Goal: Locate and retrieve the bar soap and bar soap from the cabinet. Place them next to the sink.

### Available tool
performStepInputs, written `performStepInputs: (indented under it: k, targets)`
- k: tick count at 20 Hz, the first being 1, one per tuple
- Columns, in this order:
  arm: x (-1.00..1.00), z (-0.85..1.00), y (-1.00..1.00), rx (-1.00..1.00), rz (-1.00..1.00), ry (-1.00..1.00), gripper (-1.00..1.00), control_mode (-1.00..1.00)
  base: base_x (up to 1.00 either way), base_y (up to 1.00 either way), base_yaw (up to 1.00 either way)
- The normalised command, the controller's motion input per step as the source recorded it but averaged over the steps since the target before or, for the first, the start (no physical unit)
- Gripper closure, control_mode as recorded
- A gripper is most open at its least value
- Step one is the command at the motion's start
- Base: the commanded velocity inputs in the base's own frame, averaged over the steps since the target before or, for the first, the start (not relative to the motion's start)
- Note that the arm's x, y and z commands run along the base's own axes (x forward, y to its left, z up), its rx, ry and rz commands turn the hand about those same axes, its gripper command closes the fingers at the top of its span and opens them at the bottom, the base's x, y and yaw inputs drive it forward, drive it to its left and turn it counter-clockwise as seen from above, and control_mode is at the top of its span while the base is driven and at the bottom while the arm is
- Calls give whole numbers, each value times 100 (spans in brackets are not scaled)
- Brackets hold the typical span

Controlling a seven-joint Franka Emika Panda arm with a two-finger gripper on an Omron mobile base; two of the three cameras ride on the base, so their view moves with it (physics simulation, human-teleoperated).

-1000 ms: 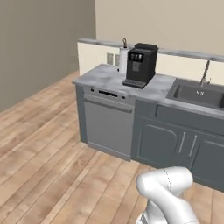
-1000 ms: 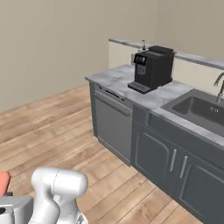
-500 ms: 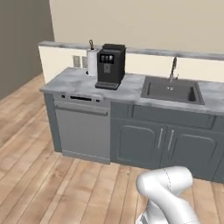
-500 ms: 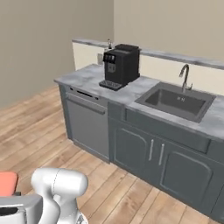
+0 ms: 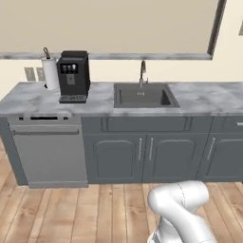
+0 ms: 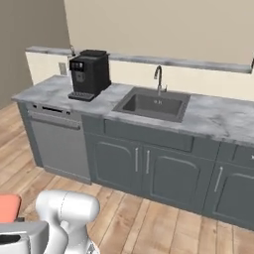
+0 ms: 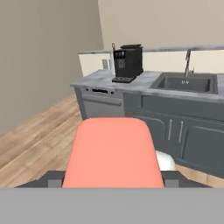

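A flat coral-pink bar soap [image 7: 113, 153] takes up the lower middle of the hand view, and my gripper [image 7: 112, 180] is shut on it, with a dark fingertip [image 7: 49, 179] showing at each side. The same bar soap [image 6: 8, 207] shows as a pink patch at the lower left edge of the right base view, low beside my white arm [image 6: 67, 213]. The sink [image 5: 142, 97] is a dark grey basin set in the marble counter, with a gooseneck faucet [image 5: 142, 71] behind it, well ahead of the gripper across open floor. The cabinet is out of view.
A black coffee machine [image 5: 73, 76] and a paper towel roll [image 5: 49, 72] stand on the counter [image 5: 204, 97] left of the sink. Below are a dishwasher [image 5: 47, 152] and grey cupboard doors [image 5: 142, 152]. Wooden floor [image 5: 95, 213] lies between me and the counter.
The whole picture has shifted as the base moved: the counter now faces me squarely, with the sink near the centre. The pink bar soap stays in the gripper.
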Motion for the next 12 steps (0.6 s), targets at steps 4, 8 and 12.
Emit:
performStepInputs:
  k: [4, 8, 12]
  targets:
    - [0, 0, 0, 0, 0, 0, 100, 100, 2, 0, -46]
    - [0, 0, 0, 0, 0, 0, 100, 100, 10, 3, -43]
    - [0, 0, 0, 0, 0, 0, 100, 100, 10, 35, -31]
